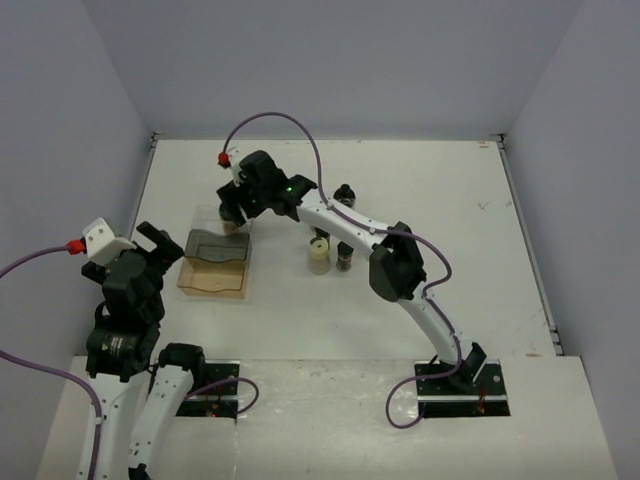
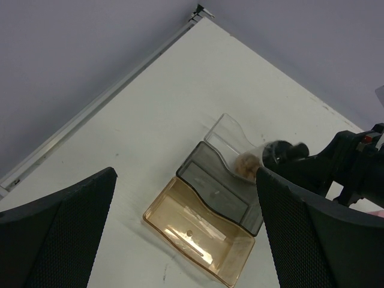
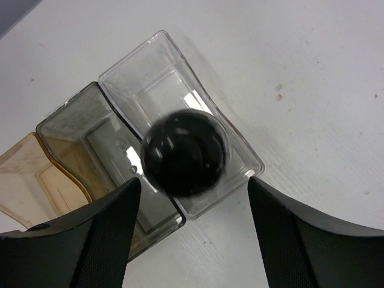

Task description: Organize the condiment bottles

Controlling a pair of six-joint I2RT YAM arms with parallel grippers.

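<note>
Seating black-capped jar (image 3: pixel 183 153) in clear end compartment of rack (image 3: pixel 156 84): right gripper (image 3: pixel 192 181) jaws spread, off cap. Retract straight up; avoid nudging jar. Left gripper (image 2: pixel 186 174) jaws apart, beside rack. Other jars (image 1: pixel 319 258) stand on tabletop (image 1: pixel 450 200), right of rack.

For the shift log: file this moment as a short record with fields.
rack: amber, grey and clear compartments; amber and grey hold no jar
left tool: open, empty, left of the rack
right tool: open, above the clear compartment
jar in play: black cap, blurred, over the clear compartment
waiting jars: cream jar, black-capped jar beside it, far jar, all right of the rack
</note>
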